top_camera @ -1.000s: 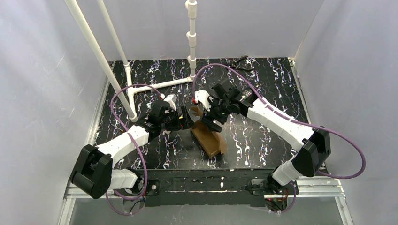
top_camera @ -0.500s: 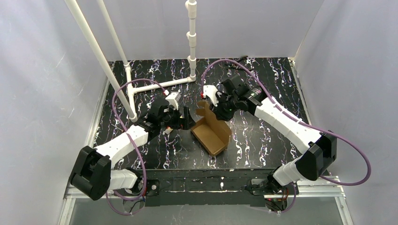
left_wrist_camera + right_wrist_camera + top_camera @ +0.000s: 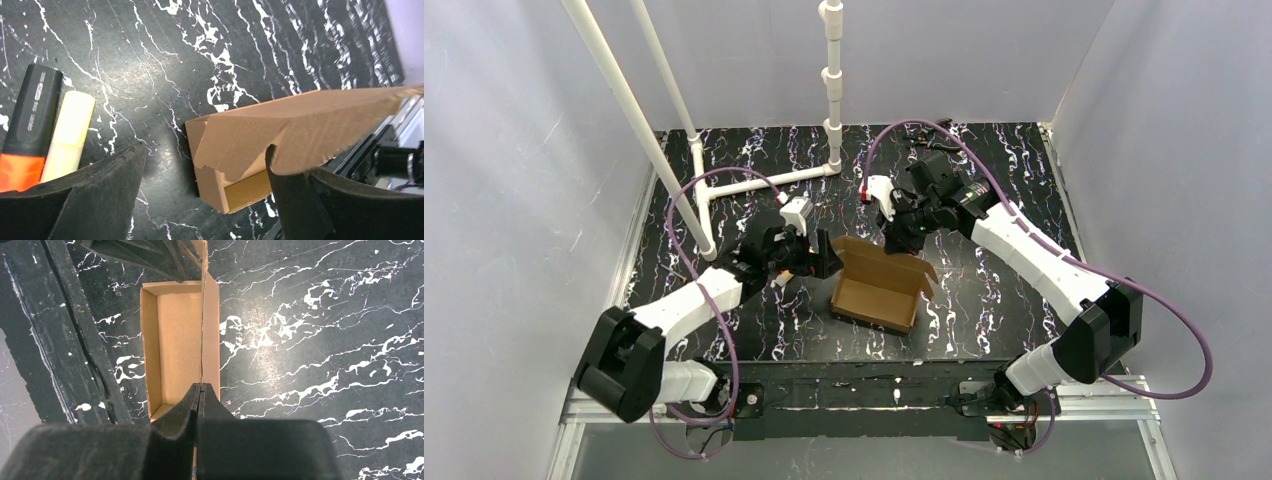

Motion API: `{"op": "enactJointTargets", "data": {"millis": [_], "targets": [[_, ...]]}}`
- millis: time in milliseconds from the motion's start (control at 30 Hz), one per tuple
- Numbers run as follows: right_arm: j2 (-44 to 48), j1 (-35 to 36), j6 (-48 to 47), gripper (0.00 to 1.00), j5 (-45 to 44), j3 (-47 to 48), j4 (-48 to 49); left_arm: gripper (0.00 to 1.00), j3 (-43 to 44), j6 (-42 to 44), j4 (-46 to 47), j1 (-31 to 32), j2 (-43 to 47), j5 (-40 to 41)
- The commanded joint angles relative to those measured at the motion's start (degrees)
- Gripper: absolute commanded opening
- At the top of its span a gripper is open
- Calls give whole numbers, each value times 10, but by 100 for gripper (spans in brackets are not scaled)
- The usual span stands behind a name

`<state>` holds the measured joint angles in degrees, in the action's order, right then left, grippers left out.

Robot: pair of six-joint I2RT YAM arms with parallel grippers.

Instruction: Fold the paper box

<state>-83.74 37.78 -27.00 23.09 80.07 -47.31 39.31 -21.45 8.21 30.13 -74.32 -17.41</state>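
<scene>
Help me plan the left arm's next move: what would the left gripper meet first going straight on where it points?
Most likely the paper box: its end wall and raised flap lie straight ahead of the open left gripper; depth is unclear.

A black, white-veined tabletop sits between plain pale walls, white pipes standing at its back.

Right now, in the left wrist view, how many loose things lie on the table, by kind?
paper box: 1
black-and-orange marker: 1
pale yellow stick: 1
Total: 3
</scene>
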Motion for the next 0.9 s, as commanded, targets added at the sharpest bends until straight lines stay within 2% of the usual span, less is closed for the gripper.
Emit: {"op": "enactJointTargets", "data": {"millis": [0,133,333,433,500,600,767,867], "targets": [[-10,-2,-5,1,28,26,7,85,-59,-91,19,5,83,24],[-24,-1,-7,1,35,35,8,76,-99,-157,18,18,98,45],[-28,-1,-6,1,33,34,10,65,-100,-195,16,83,53,97],[-27,-2,-5,1,35,33,10,56,-64,-196,-8,106,9,132],[-27,-2,-6,1,37,32,10,52,-18,-194,-69,116,-22,187],[-27,-1,-6,1,40,32,10,40,42,-175,-153,133,-64,239],[-24,-2,-5,1,43,26,12,22,90,-164,-195,150,-105,283],[-21,-2,-5,1,43,21,14,17,98,-165,-198,156,-118,284]]}}
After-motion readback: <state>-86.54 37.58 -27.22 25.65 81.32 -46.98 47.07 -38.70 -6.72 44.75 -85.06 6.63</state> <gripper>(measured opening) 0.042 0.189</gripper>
